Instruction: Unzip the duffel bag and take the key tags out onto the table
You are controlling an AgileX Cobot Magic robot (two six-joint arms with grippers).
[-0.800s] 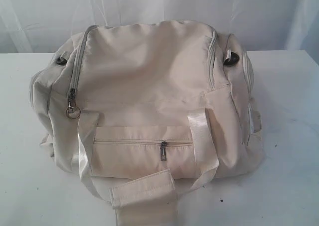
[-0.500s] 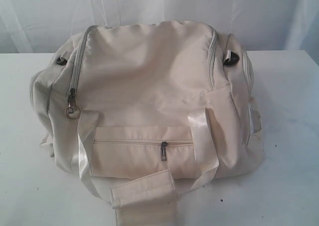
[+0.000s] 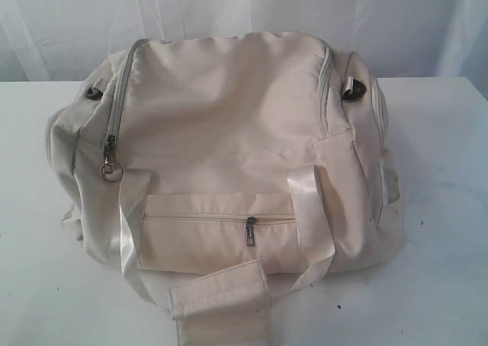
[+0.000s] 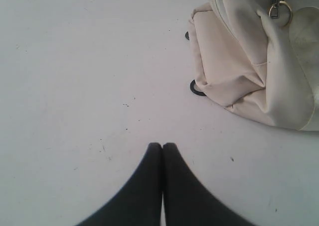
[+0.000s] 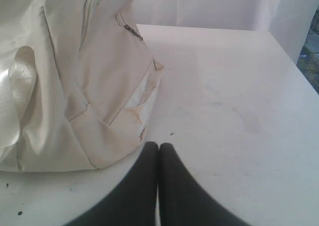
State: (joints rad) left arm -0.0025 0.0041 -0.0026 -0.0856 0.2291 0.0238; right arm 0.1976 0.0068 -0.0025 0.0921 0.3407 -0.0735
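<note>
The cream duffel bag (image 3: 229, 148) lies zipped on the white table (image 3: 442, 209), its front pocket zipper pull (image 3: 250, 232) partway along and a metal ring (image 3: 112, 171) hanging from the main zipper at its left end. No key tags are in view. Neither arm shows in the exterior view. My left gripper (image 4: 162, 145) is shut and empty over bare table, apart from the bag's end (image 4: 249, 71) and the ring (image 4: 280, 9). My right gripper (image 5: 158, 145) is shut and empty, just beside the bag's other end (image 5: 99, 86).
A folded handle wrap (image 3: 221, 289) lies in front of the bag near the table's front edge. White curtains (image 3: 244, 11) hang behind the table. Small dark specks dot the tabletop. The table's right edge (image 5: 299, 66) shows in the right wrist view.
</note>
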